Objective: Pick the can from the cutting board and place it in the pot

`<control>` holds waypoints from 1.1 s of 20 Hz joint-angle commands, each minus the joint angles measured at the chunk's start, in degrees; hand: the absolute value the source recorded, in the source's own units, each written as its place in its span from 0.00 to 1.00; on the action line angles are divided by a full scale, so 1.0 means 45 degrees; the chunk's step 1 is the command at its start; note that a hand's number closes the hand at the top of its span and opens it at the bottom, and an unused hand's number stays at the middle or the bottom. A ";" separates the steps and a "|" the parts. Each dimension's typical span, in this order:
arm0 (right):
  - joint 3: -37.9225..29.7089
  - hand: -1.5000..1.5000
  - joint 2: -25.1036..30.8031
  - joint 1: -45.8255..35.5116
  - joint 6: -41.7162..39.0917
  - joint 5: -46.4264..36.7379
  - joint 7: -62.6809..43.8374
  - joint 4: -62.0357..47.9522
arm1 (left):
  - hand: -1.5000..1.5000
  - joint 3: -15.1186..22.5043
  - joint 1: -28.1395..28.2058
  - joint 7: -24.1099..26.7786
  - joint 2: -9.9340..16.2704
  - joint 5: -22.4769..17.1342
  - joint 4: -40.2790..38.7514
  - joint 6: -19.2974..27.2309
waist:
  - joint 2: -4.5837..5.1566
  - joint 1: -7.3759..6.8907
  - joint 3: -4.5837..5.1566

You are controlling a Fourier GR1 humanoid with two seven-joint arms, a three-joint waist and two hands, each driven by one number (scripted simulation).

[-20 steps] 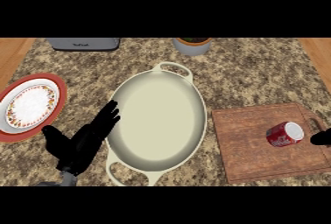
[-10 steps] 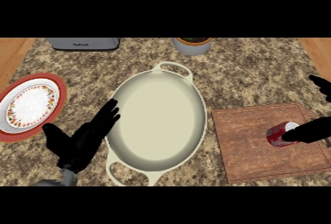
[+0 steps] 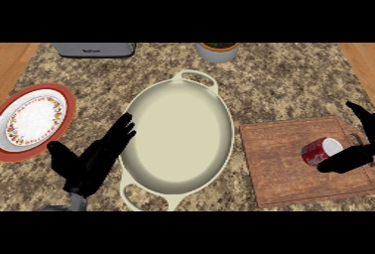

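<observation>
The left hand (image 3: 88,166) rests open at the counter's near edge, fingers straight, just beside the pot's left rim. The board (image 3: 285,168) lies at the counter's near right corner. On its right part the can (image 3: 319,152) lies on its side, pale end tilted up toward the far right. The right hand (image 3: 350,158) comes in from the right edge: its thumb lies against the can's near right side, while the fingers (image 3: 362,115) stand spread wide above the board's far right corner, not yet closed.

The can looks stiff, light and smooth, and being on its side it will likely roll if nudged. A grasp across the round wall, thumb opposite fingers, seems the safest hold; the ends offer less.

The pot (image 3: 178,134), wide and shallow, sits mid-counter, well apart from the can. The plate (image 3: 33,120) lies at the left edge. At the far edge stand a toaster (image 3: 93,49) and a planter (image 3: 218,51).

Compared with 0.5 s ago, the hand sits lower around the can, which has not shifted on the board; 1 s ago only fingertips showed at the right edge. The left hand is unchanged.
</observation>
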State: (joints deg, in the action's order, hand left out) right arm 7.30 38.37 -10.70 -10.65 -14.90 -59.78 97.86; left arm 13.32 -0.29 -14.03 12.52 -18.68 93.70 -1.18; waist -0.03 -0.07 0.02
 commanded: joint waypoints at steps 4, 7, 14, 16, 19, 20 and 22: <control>-0.0150 0.00 -0.0567 0.0742 -0.0802 -0.0606 -0.1169 0.0835 | 0.50 -0.0628 0.0122 -0.0268 -0.0018 -0.0138 0.0053 -0.0474 | -0.0010 0.0051 0.0001; 0.0040 0.00 -0.1238 0.0710 -0.0400 -0.1356 -0.0169 -0.0322 | 0.50 0.0019 -0.0215 -0.0451 -0.0690 0.0758 -0.0008 0.0079 | 0.0001 0.0031 -0.0002; -0.0316 0.00 -0.1646 0.0778 -0.0807 -0.1980 0.0031 -0.0929 | 0.50 -0.0491 -0.0160 -0.0881 -0.0837 0.0347 0.0380 -0.0324 | 0.0000 0.0013 -0.0003; -0.0571 0.00 -0.2059 -0.0186 -0.0845 -0.2169 0.0540 -0.2386 | 0.50 -0.0748 -0.0045 -0.0952 -0.0589 0.0446 0.0601 -0.0535 | 0.0011 -0.0039 -0.0004; -0.0560 0.00 -0.2409 0.0490 -0.0432 -0.2916 0.1310 -0.2657 | 0.50 -0.0239 0.0646 -0.0762 -0.0949 0.1085 0.0930 -0.0330 | 0.0005 -0.0025 -0.0004; -0.0555 0.00 -0.2471 0.0881 -0.0667 -0.2888 0.1315 -0.2024 | 0.50 -0.1307 0.0052 -0.0460 -0.0538 0.0249 0.0086 -0.1186 | 0.0005 0.0015 -0.0002; -0.0832 0.00 -0.2450 0.1100 -0.1056 -0.2915 0.0898 -0.1651 | 0.50 -0.1094 -0.0597 -0.1258 -0.0840 0.0747 0.0314 -0.0624 | 0.0001 0.0035 -0.0003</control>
State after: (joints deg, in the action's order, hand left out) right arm 4.43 28.61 -7.19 -13.79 -26.17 -54.84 90.18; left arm 9.58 -0.39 -17.75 9.26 -15.77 95.70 -3.79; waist -0.02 -0.04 0.01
